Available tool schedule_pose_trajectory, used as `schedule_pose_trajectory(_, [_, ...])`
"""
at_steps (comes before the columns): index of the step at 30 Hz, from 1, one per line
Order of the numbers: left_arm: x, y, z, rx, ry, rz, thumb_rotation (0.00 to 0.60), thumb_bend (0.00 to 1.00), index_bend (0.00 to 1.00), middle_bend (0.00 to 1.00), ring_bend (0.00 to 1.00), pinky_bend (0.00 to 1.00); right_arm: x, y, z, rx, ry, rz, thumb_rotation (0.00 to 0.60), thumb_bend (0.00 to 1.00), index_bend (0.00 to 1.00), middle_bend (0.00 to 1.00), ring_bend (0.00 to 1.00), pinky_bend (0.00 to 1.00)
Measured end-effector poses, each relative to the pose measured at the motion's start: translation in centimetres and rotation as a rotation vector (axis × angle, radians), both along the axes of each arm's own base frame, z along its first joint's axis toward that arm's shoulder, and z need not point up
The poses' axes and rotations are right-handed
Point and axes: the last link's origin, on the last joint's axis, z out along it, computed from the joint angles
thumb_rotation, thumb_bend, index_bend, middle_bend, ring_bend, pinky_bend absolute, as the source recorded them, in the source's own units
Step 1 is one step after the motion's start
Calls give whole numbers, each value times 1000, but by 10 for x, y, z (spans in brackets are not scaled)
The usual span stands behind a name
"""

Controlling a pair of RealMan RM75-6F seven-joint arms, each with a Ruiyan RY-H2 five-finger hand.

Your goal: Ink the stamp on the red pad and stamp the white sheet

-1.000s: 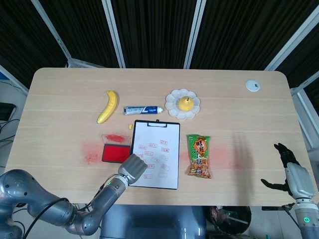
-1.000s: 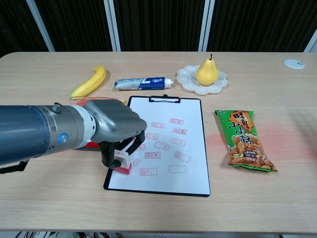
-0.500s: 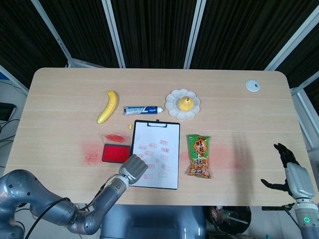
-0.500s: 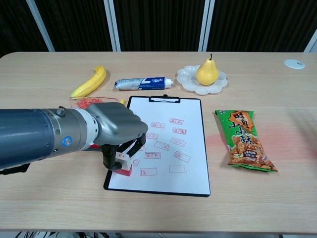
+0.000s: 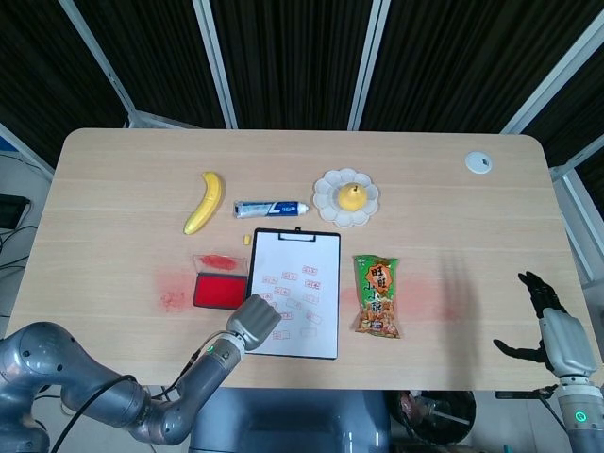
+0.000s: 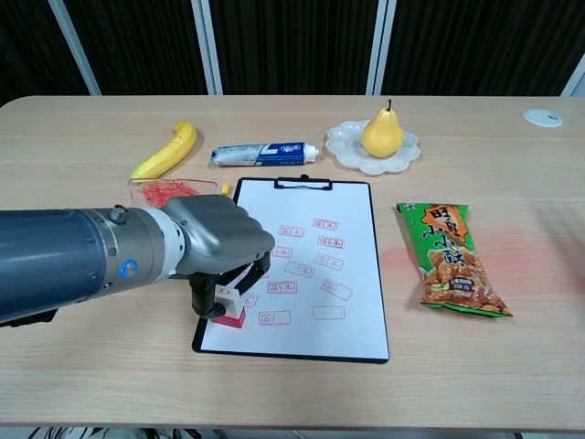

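Left hand (image 6: 215, 247) pinches the stamp (image 6: 228, 305) at the near-left corner of the white sheet (image 6: 306, 265). Right hand (image 5: 550, 326) hangs spread, well right of the sheet. Risk: the stamp sits at the sheet's edge; a tilted press could smear or print partly off the sheet onto the clipboard (image 6: 292, 353).

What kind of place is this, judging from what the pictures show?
Probably a lab or test room for robot trials, not an office. A wooden table stands before dark slatted walls with metal frame bars, and unrelated props lie on it: a banana, a toothpaste tube, a snack bag.
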Motion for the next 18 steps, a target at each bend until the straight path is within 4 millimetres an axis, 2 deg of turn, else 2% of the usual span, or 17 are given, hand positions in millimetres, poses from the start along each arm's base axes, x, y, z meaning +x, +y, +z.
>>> schedule_pose_trajectory(18, [-5,-3,-9,-11,30,-20,600,634,816,881,882,1000,0,0,0,0,-3,-2,600,34,58,0,0,220])
